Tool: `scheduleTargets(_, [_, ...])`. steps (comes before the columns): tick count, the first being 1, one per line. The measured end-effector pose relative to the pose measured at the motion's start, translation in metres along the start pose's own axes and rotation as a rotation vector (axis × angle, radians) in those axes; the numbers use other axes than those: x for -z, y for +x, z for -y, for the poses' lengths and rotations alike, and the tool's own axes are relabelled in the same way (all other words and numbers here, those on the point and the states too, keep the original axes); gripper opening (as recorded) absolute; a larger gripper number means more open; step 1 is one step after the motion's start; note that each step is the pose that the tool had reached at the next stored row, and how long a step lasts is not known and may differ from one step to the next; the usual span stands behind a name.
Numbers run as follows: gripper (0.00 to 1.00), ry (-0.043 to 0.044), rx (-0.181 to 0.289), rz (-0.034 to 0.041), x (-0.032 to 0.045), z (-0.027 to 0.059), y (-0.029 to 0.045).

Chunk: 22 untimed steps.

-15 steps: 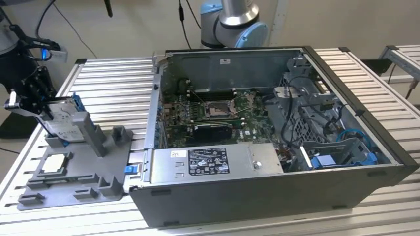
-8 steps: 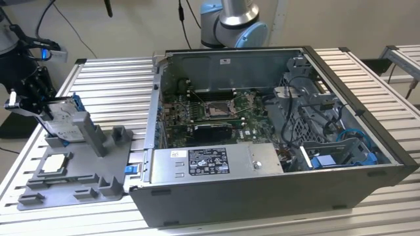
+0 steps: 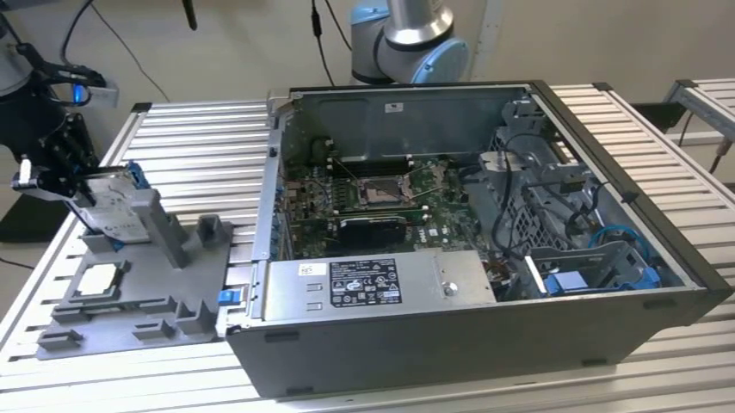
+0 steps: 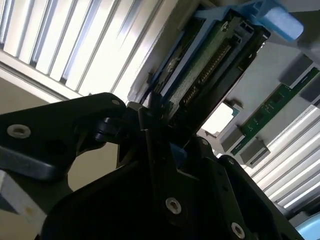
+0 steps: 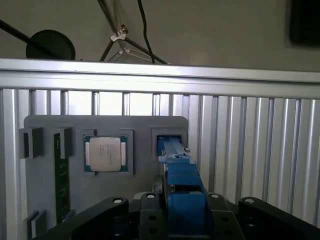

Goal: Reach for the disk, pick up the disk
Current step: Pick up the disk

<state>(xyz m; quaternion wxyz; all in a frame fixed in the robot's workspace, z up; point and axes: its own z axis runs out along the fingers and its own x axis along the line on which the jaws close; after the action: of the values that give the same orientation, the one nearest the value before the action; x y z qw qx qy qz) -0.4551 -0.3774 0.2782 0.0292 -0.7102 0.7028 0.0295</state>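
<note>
The disk (image 3: 115, 211), silver-grey with a white label and a blue bracket, stands tilted at the far end of the grey fixture (image 3: 150, 301) on the exterior view's left. My black gripper (image 3: 83, 196) is at its upper edge, shut on it. In the first wrist view the blue bracket (image 5: 180, 185) runs edge-on between the gripper's fingers (image 5: 150, 210) down to a slot in the fixture (image 5: 45, 125). The second wrist view shows the disk's green circuit side (image 4: 210, 65) clamped in the gripper (image 4: 160, 135).
A small square silver chip (image 3: 95, 281) lies in the fixture beside the disk's slot, with a green memory stick (image 5: 62, 185) further along. An open computer case (image 3: 460, 344) with a large grey labelled box (image 3: 367, 282) fills the slatted table's middle. The arm's base (image 3: 408, 39) stands behind it.
</note>
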Motion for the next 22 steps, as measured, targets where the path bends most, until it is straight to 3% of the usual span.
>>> scheduleTargets(4, [0.00,0.0000,0.000,0.0002,0.0000,0.0000,0.0000])
scheduleTargets(5, [0.00,0.0001,0.000,-0.0033,-0.0001,0.0000,0.0000])
scheduleTargets(6, [0.00,-0.0001,0.000,-0.0131,-0.0001,0.0000,0.0000])
scheduleTargets(7, [0.00,0.0000,0.000,-0.0182,-0.0001,0.0000,0.0000])
scheduleTargets(10, [0.00,-0.0001,0.000,-0.0197,-0.0001,0.0000,-0.0001])
scheduleTargets(12, [0.00,-0.0004,-0.001,-0.0355,0.0000,0.0000,-0.0001])
scheduleTargets(22, [0.00,-0.0003,-0.001,-0.0361,-0.0001,0.0000,-0.0001])
